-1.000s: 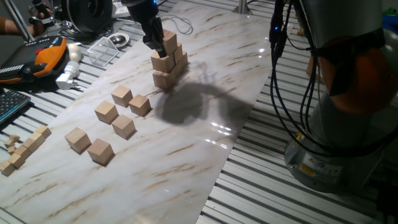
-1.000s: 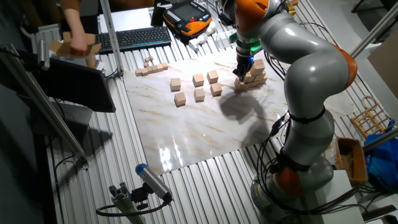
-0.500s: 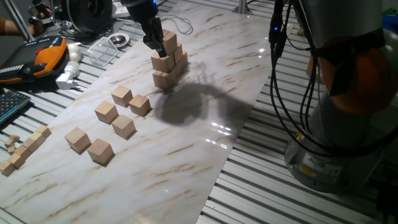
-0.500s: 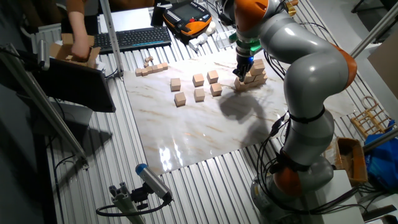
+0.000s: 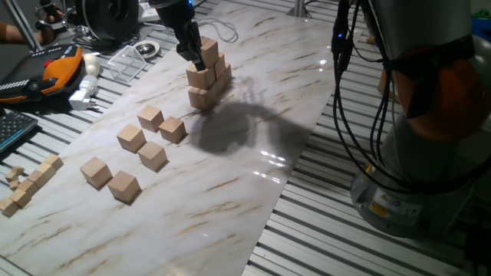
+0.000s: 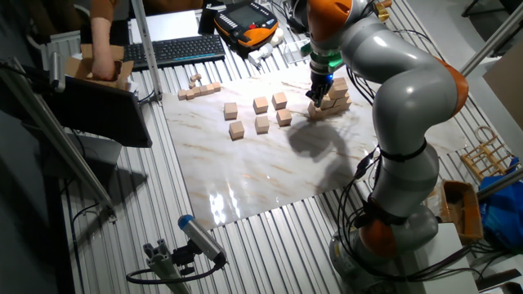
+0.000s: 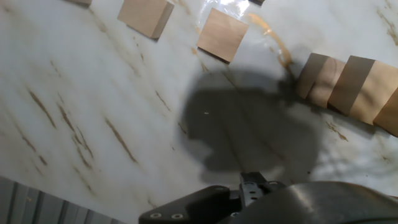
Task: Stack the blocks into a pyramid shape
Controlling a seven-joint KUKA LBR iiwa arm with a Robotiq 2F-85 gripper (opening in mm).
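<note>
Tan wooden blocks stand stacked in stepped rows (image 5: 207, 80) at the far end of the marble board (image 5: 253, 115). My gripper (image 5: 190, 47) sits at the stack's top, its dark finger (image 5: 186, 42) against the top block (image 5: 209, 52). The jaws are shut and do not grip that block. Several loose blocks (image 5: 153, 156) lie nearer the front left. In the other fixed view the gripper (image 6: 316, 88) is beside the stack (image 6: 336, 96), with the loose blocks (image 6: 260, 114) to its left. The hand view shows the stack (image 7: 348, 87) at the right edge and two loose blocks (image 7: 222, 35) at the top, and part of my dark gripper at the bottom.
Small thin wooden pieces (image 5: 31, 184) lie at the board's left edge. An orange pendant (image 5: 54, 69), a keyboard (image 5: 11, 130) and a clear plastic piece (image 5: 126, 61) sit off the board at the left. The robot base and cables (image 5: 430, 153) stand at the right. A person (image 6: 102, 41) reaches into a box at far left.
The arm, the gripper and the blocks have not moved. Only the person at the far left has shifted a little.
</note>
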